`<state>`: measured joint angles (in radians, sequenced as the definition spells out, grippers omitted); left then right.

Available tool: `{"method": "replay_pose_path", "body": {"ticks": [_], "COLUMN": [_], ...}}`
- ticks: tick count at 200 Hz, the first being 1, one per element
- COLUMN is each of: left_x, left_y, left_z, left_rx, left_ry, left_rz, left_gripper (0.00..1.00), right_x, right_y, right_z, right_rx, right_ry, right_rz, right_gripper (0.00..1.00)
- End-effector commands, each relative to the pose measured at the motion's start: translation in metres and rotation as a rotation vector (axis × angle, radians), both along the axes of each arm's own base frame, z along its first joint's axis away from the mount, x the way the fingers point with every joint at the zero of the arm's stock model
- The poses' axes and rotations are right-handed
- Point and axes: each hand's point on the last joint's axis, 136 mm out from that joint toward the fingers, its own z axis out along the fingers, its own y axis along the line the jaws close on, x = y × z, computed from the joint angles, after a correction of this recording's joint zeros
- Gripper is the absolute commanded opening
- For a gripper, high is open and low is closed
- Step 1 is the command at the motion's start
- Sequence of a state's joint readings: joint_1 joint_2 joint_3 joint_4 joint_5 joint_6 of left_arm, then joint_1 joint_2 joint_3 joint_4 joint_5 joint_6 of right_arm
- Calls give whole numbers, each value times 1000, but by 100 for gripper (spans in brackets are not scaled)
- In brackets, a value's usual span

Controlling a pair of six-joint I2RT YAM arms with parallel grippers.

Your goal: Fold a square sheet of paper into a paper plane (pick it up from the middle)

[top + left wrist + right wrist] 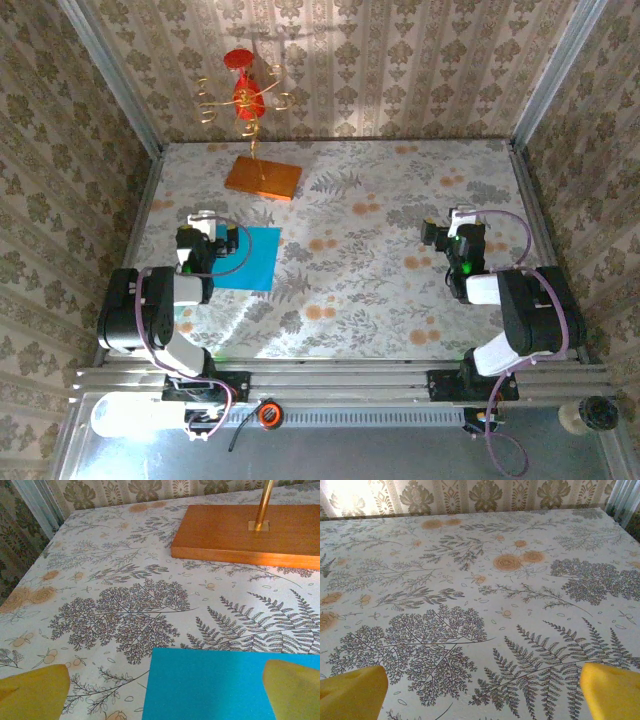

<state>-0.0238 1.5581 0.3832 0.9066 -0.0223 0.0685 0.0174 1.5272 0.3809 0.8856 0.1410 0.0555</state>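
The square sheet of paper [252, 260] lies flat and unfolded on the left half of the table [380, 265], nearer the front edge than the back. Its left part is under the left gripper [204, 224], which hangs over it with fingers spread wide and nothing between them. In the left wrist view the far edge and far left corner of the sheet [220, 687] show clean against the patterned cloth, with one yellow finger [32, 695] off the paper to the left and the other over it to the right. The right gripper [462, 226] is well apart from the sheet, over the right side of the table and near the right wall. It is likewise splayed open and empty, and its yellow fingertips [610, 692] frame bare cloth. Between the two arms the middle of the table is open floral cloth, free to the back wall. Beyond the sheet, towards the back left, stands one orange slab [263, 177], apart from the paper with a strip of cloth between them. A brass stem [263, 502] rises from the slab to one red and gold wire ornament [245, 92]. Papered walls close the table on three sides, and a metal rail [340, 378] runs along the near edge. In all there are one sheet, one slab, one ornament and two grippers.
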Motion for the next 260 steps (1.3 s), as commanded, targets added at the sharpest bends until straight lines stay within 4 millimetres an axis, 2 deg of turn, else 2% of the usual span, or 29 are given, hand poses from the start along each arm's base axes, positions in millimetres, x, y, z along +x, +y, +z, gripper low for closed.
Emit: {"method": "replay_pose_path", "body": {"ticks": [1,185,212,214,218,232,249,260], "left_x": [5,3,-5,-6,-7,-9,-11,-14], "left_y": [1,4,12,13,13,15,20,23], "left_z": [6,9,27,29,32,46,62,71], "left_rx": [-2,-6,12,14,18,25,-19,-105], "left_ry": [-17,-33,-70,-71,-71,-60,-15,24], "left_rz": [-4,16,81,85,92,110,166,216], "left_gripper": [100,100,100,100,100,100,100,100], "right_x": [5,4,-6,-7,-8,-10,-11,-14], "right_y": [4,4,9,9,9,6,4,5], "right_z": [3,5,29,26,39,57,82,88], "right_rx": [-1,-1,-41,-44,-49,-64,25,92], "right_ry": [-4,-18,-50,-34,-52,-40,-39,-6], "right_rz": [20,16,16,14,9,-34,-86,-106], "right_gripper": [100,100,100,100,100,100,100,100]}}
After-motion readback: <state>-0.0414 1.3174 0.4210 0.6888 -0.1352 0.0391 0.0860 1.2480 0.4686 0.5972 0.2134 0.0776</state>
